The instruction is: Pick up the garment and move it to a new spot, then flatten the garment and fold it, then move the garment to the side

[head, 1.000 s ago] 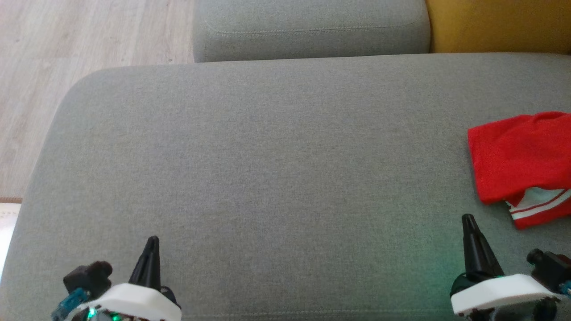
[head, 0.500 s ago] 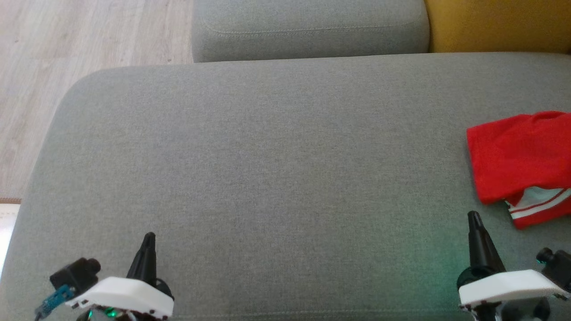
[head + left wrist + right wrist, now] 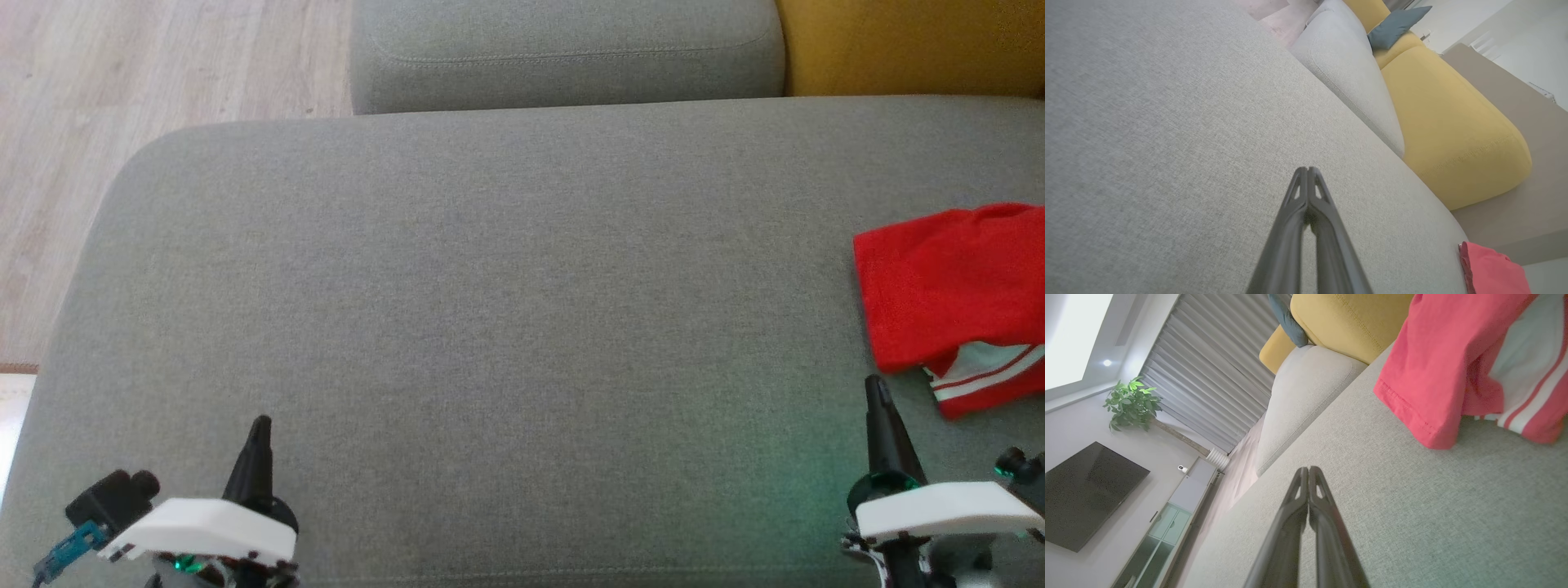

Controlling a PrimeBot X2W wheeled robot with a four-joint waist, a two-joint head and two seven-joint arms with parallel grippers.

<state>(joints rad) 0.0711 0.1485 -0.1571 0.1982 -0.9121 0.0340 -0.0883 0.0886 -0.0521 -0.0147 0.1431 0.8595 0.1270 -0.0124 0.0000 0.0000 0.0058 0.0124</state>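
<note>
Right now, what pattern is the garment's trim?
The trim is white with red stripes; right wrist view.

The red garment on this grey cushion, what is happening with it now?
Nothing holds the garment. It lies, seemingly folded, at the right side of the cushion. The left end effector and right end effector are both shut and empty, near the cushion's front edge. The right one is close to the garment but apart from it.
</note>
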